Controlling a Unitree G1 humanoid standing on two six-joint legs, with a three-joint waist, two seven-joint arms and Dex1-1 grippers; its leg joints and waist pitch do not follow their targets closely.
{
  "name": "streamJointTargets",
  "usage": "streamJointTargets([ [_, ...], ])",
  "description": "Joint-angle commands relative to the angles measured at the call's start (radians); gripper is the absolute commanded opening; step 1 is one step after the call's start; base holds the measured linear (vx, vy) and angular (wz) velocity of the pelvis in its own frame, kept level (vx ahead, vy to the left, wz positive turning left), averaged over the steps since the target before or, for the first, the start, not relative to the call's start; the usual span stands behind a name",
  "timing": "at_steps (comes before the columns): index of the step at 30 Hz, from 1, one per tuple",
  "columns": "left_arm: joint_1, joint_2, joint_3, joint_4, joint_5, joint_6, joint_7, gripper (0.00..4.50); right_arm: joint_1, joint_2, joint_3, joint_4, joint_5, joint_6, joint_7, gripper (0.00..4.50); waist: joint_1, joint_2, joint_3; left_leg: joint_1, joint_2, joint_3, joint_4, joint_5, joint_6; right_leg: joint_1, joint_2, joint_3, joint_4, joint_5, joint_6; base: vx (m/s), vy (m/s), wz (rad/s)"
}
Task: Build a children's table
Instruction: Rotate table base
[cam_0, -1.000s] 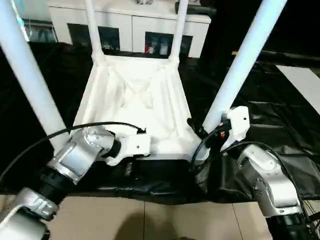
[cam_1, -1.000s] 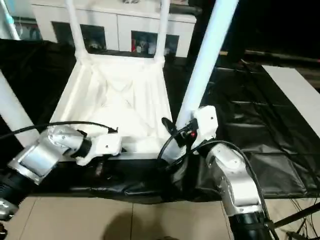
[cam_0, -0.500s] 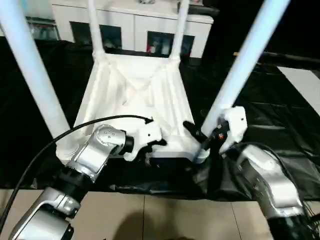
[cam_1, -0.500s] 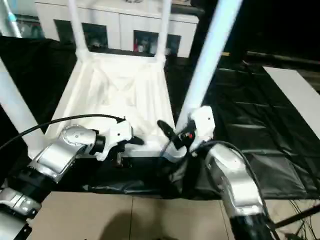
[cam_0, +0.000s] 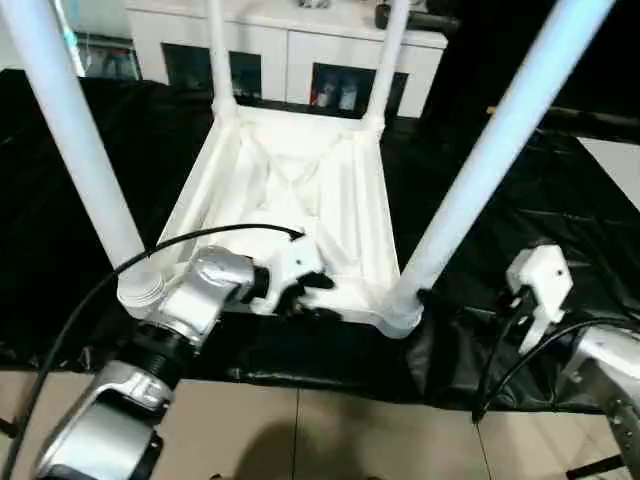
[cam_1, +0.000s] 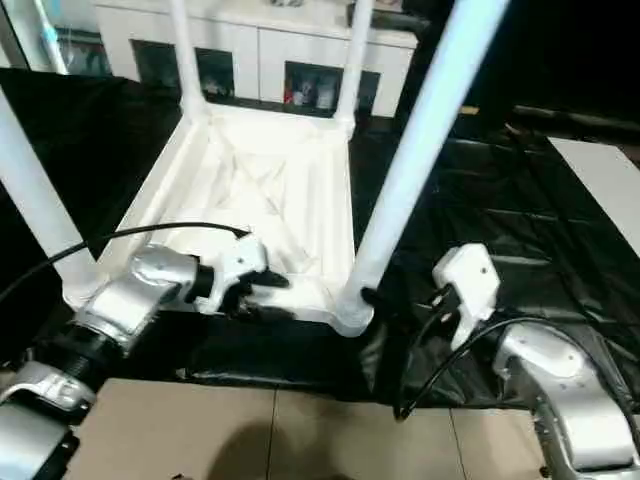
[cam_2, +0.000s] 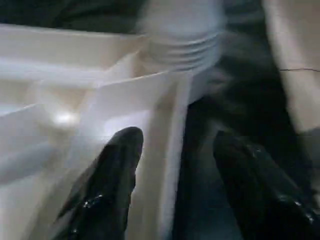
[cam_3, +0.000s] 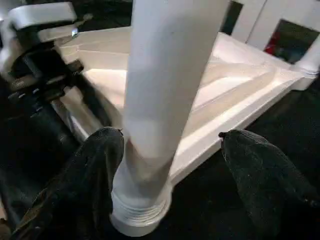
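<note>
Children's table: upside down on the black-covered desk, four legs socketed; right end effector, open, has backed off the near leg; left end effector now closing astride the tabletop's near rim; assembly apparently complete.

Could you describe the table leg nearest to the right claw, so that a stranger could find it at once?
Start at the upturned white tabletop on the black sheet. Four white legs rise from its corners; go to the near edge, on the robot's right. That leg is thick, leans rightward, and stands beside the open right claw.
</note>
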Motion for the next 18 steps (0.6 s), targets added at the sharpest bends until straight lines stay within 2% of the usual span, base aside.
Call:
streamJointTargets([
  [1,0.002,0.008,-0.028,-0.015,0.002,-0.011,-0.040,2.52,0.001,-0.026,-0.022,-0.019,0.013,0.020,0.009,3.57,0.002,0.004,-0.055,-0.004,0.013,0.002,-0.076,-0.233,0.037,0.050,-0.053,0.027,-0.083,-0.321,-0.168,0.000,0.000,0.00],
  [3,0.002,0.011,-0.040,-0.011,0.012,-0.024,-0.057,2.46,0.013,-0.045,-0.026,-0.033,0.023,0.034,0.027,3.57,0.002,0.005,-0.056,-0.004,0.014,0.002,-0.075,-0.232,0.039,0.052,-0.052,0.026,-0.083,-0.320,-0.165,0.000,0.000,0.00],
  [4,-0.005,0.005,-0.039,0.013,0.026,-0.032,-0.052,2.41,0.030,-0.070,-0.029,-0.040,0.025,0.042,0.053,3.57,0.002,0.011,-0.055,-0.004,0.014,0.002,-0.076,-0.229,0.040,0.050,-0.053,0.027,-0.083,-0.311,-0.168,0.000,0.000,0.00],
  [5,-0.016,-0.004,-0.035,0.043,0.040,-0.040,-0.023,2.32,0.040,-0.086,-0.026,-0.045,0.021,0.047,0.067,3.57,0.002,0.007,-0.056,-0.004,0.015,0.002,-0.074,-0.228,0.044,0.053,-0.051,0.026,-0.083,-0.300,-0.169,0.000,0.000,0.00],
  [6,-0.026,-0.011,-0.031,0.066,0.050,-0.046,-0.001,2.19,0.049,-0.097,-0.023,-0.050,0.019,0.050,0.077,3.57,0.003,0.012,-0.056,-0.003,0.014,0.003,-0.073,-0.228,0.047,0.050,-0.050,0.026,-0.084,-0.293,-0.172,0.000,0.000,0.00],
  [7,-0.028,-0.013,-0.030,0.072,0.052,-0.048,0.004,2.09,0.050,-0.099,-0.023,-0.051,0.018,0.051,0.080,3.57,0.001,0.008,-0.057,-0.006,0.011,0.003,-0.072,-0.218,0.052,0.055,-0.049,0.026,-0.083,-0.280,-0.171,0.000,0.000,0.00],
  [8,-0.039,-0.020,-0.026,0.096,0.062,-0.054,0.029,2.04,0.059,-0.107,-0.018,-0.058,0.016,0.055,0.088,3.57,0.004,0.010,-0.058,-0.004,0.013,0.004,-0.071,-0.213,0.058,0.052,-0.051,0.026,-0.082,-0.268,-0.178,0.000,0.000,0.00],
  [9,-0.055,-0.029,-0.020,0.132,0.070,-0.064,0.064,2.04,0.074,-0.114,-0.005,-0.074,0.019,0.063,0.097,3.57,0.005,0.009,-0.056,-0.005,0.012,0.004,-0.070,-0.220,0.059,0.053,-0.051,0.025,-0.083,-0.288,-0.175,0.000,0.000,0.00],
  [12,-0.059,-0.029,-0.022,0.136,0.068,-0.065,0.063,1.68,0.087,-0.118,0.011,-0.085,0.016,0.064,0.101,3.57,0.008,0.009,-0.055,-0.005,0.013,0.001,-0.073,-0.235,0.054,0.053,-0.054,0.025,-0.089,-0.349,-0.158,0.000,0.000,0.00],
  [13,-0.059,-0.025,-0.025,0.133,0.065,-0.058,0.054,1.57,0.095,-0.121,0.023,-0.084,0.008,0.060,0.098,3.57,0.006,0.008,-0.051,-0.005,0.013,0.000,-0.076,-0.258,0.047,0.049,-0.053,0.023,-0.094,-0.401,-0.143,0.000,0.000,0.00],
  [15,-0.060,-0.025,-0.022,0.134,0.067,-0.057,0.058,1.36,0.095,-0.119,0.030,-0.079,0.002,0.055,0.093,3.57,0.005,0.008,-0.051,-0.003,0.013,-0.001,-0.075,-0.273,0.044,0.045,-0.055,0.023,-0.099,-0.444,-0.129,0.000,0.000,0.00],
  [18,-0.064,-0.028,-0.013,0.146,0.068,-0.062,0.059,1.27,0.093,-0.116,0.031,-0.078,0.003,0.058,0.091,3.57,0.006,0.009,-0.051,-0.001,0.012,-0.001,-0.075,-0.280,0.043,0.040,-0.054,0.023,-0.104,-0.476,-0.115,0.000,0.000,0.00],
])
